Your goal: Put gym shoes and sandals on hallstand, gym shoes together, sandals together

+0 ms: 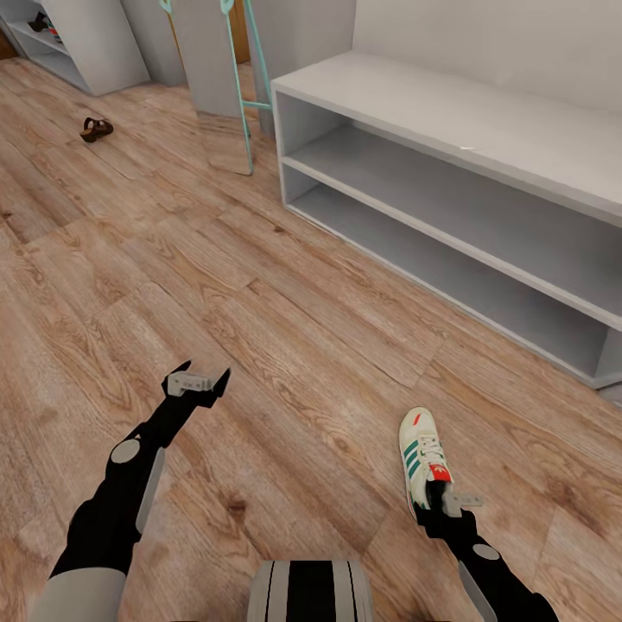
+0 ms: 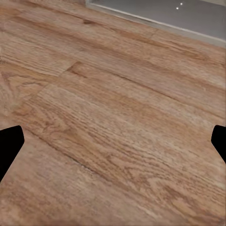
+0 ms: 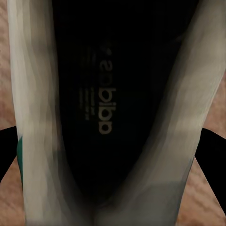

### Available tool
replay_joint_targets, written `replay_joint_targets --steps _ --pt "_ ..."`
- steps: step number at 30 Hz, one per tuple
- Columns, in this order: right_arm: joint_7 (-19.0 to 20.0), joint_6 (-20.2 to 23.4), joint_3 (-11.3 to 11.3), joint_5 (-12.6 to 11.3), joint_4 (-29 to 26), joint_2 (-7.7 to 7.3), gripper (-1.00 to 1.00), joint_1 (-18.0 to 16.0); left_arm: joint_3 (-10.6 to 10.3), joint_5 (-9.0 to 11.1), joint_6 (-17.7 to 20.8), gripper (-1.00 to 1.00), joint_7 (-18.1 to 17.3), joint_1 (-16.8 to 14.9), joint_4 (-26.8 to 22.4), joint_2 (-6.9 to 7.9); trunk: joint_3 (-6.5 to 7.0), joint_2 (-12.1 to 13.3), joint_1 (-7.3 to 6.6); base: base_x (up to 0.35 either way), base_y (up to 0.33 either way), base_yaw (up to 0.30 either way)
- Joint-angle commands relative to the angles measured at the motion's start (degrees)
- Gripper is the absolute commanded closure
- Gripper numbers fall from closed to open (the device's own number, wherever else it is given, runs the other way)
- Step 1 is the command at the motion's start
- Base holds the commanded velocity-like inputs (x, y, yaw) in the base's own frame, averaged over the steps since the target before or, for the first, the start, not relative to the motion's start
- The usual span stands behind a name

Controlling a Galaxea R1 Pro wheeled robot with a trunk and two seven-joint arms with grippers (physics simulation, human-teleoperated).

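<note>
Gripping a gym shoe (image 1: 421, 455) at its heel, right fingers (image 1: 453, 502) closed; left fingers (image 1: 198, 383) spread, empty; white bench (image 1: 449, 112) shelves bare.

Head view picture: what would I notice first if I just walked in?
Probably the cream-white sneaker with green stripes, on the wood floor in front of the robot, with the right gripper at its heel opening. Then the big white two-shelf bench along the right wall. Far off at the upper left, a small brown sandal lies alone on the floor.
</note>
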Motion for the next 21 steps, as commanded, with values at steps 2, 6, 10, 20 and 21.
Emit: replay_joint_targets --steps 2,6,10,20,21 --pt "0.0 -0.2 0.1 -0.5 0.0 -0.02 1.0 0.0 0.2 -0.6 -0.1 -1.0 -0.3 0.5 -0.7 0.04 -0.03 0.0 -0.01 0.0 0.0 0.0" --pt "0.0 -0.2 0.2 -0.5 0.0 -0.01 1.0 0.0 0.2 -0.6 0.1 -1.0 -0.3 1.2 -1.5 0.13 -0.01 0.0 -0.01 0.0 0.0 0.0" --pt "0.0 -0.2 0.2 -0.5 0.0 -0.01 1.0 0.0 0.3 -0.6 0.2 -1.0 -0.2 1.7 -1.9 0.16 0.79 0.0 -0.09 0.0 0.0 0.0" --pt "0.0 -0.3 0.3 -0.4 0.0 0.01 1.0 0.0 0.2 -0.9 0.3 -1.0 -0.1 2.3 -1.7 0.18 3.8 0.2 -0.34 0.0 0.0 0.0" --pt "0.0 -0.3 0.3 -0.4 0.0 0.03 1.0 0.0 0.2 -1.0 0.4 -1.0 -0.1 2.7 -1.5 0.18 4.11 0.2 -0.37 0.0 0.0 0.0"
